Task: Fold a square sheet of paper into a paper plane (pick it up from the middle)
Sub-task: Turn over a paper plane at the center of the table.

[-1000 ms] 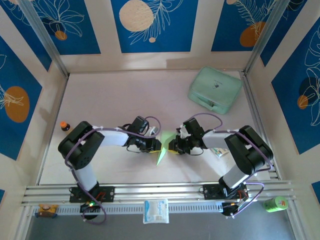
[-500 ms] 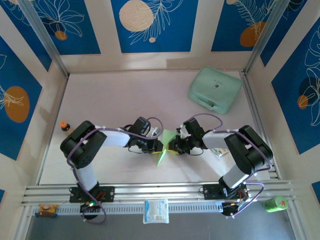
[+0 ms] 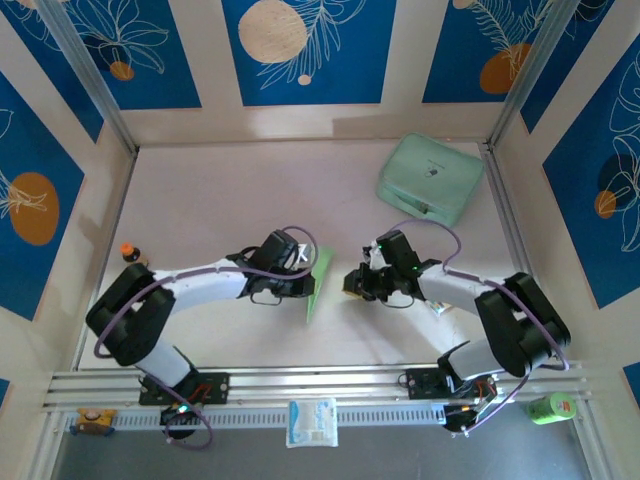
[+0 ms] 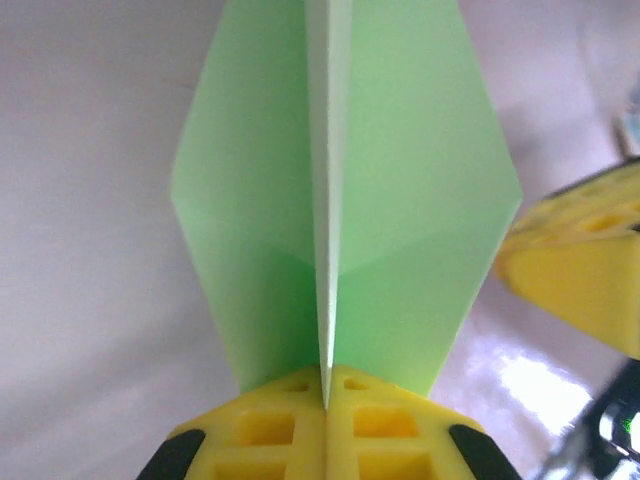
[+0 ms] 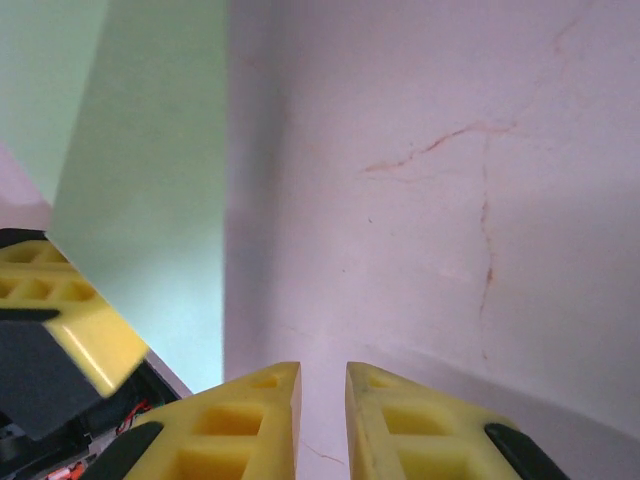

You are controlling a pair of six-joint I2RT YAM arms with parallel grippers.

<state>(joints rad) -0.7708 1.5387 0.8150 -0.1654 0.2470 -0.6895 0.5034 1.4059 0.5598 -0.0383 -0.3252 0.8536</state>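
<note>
From above, the left tool [image 3: 306,284] is clamped on the paper plane [image 3: 318,282], which it holds on edge near the middle of the counter [image 3: 200,200], probably to keep the centre crease pressed. The right tool [image 3: 352,284] sits just beside the paper without touching it. A second ago the paper splayed wider between both tools. Now it is a slim strip, and the right tool has backed off.

At the left wrist, the left tool [image 4: 325,395] pinches the paper plane [image 4: 400,200] along its crease, with the right tool [image 4: 585,290] off to one side.

At the right wrist, the right tool [image 5: 322,420] has its jaws a slit apart and grips nothing. The paper plane [image 5: 140,200] stands ahead, by the left tool [image 5: 85,325].
</note>
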